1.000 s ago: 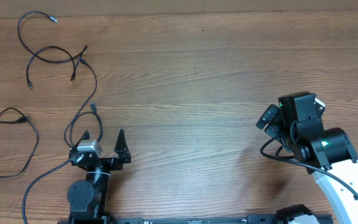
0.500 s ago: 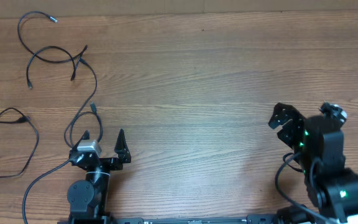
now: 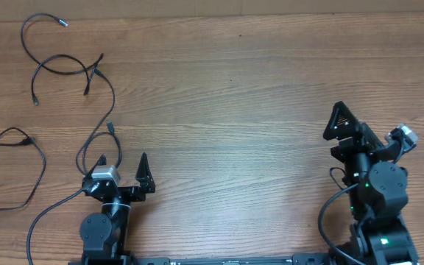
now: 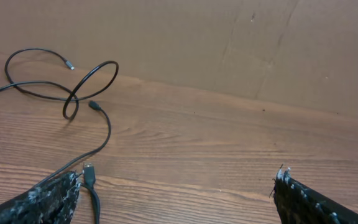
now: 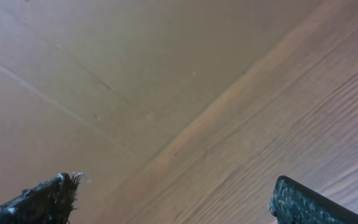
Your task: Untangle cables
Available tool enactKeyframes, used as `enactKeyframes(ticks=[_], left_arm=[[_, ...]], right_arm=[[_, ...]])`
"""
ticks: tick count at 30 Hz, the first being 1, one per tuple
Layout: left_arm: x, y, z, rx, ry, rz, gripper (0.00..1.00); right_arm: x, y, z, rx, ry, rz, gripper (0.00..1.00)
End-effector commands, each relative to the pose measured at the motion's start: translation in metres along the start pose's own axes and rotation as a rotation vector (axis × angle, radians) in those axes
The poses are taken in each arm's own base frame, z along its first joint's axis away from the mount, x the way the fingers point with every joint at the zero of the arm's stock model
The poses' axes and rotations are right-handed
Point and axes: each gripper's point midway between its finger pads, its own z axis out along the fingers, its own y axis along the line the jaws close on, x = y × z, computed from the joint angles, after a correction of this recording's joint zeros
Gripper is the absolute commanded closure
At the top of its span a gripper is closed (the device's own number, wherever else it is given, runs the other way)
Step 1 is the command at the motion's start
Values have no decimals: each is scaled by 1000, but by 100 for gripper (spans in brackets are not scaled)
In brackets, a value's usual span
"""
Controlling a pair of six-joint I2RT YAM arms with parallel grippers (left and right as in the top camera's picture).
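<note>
Three thin black cables lie on a brown wood-grain table, all of them on the far and outer side of the left gripper, which is raised over the near edge with its two pointed black fingers spread wide and nothing between them. The longer tangled cable crosses over itself in loose loops well beyond the left gripper, and another cable trails back in a curve until its small plug lies just beside that gripper's left finger, as the left wrist view shows, where the loops cross in front of a plain cardboard wall. A third cable curls in an open hook farther out to the left of the left gripper, apart from the tangle. Nothing lies between the left gripper and the nearest strand. Far across the table from the left gripper, the right gripper is tilted upward, its rough, worn black fingers parted and empty, its camera facing the cardboard and the bare wood; no cable appears in that view. The cables are slim, round and matte, with small dark connectors at their ends
</note>
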Motion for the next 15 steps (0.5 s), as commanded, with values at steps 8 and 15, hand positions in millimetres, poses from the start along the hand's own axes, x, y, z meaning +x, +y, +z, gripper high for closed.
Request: enactKeyframes(ticks=[8,15], left_arm=[[1,-2,0,13,-3,-13,0],[1,-2,0,13,-3,-13,0]], right_arm=[[-18,-26,-15,17,-122,25,0],[-13,-41,-32,-7,-170,36,0]])
